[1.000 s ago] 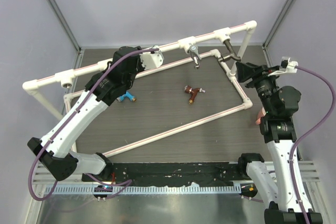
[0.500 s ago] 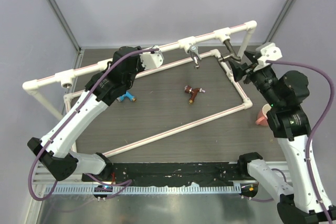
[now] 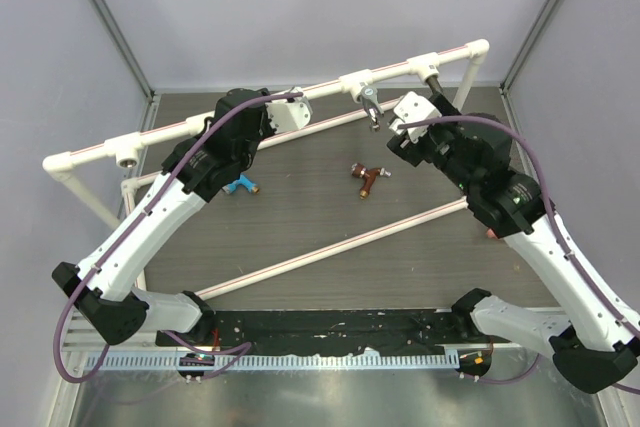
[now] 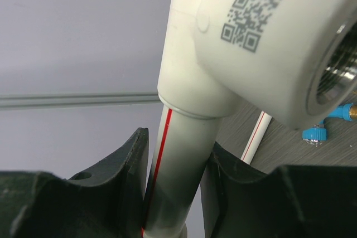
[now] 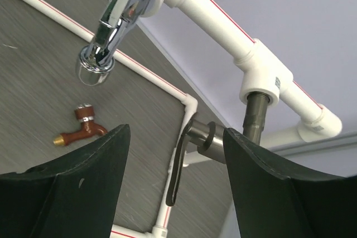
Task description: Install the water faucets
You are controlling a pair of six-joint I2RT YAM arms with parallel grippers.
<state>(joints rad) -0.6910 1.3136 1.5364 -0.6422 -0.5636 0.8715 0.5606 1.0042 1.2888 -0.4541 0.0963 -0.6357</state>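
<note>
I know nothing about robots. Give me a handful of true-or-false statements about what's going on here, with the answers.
1. The chrome faucet hangs from the white pipe frame. True.
2. The red-brown faucet is screwed into the frame. False: it lies loose on the table.
3. The left arm's jaws clamp a white pipe. True.
4. The right arm's jaws grip the dark faucet. False: they stand open, holding nothing.
5. The blue faucet lies on the table. True.
</note>
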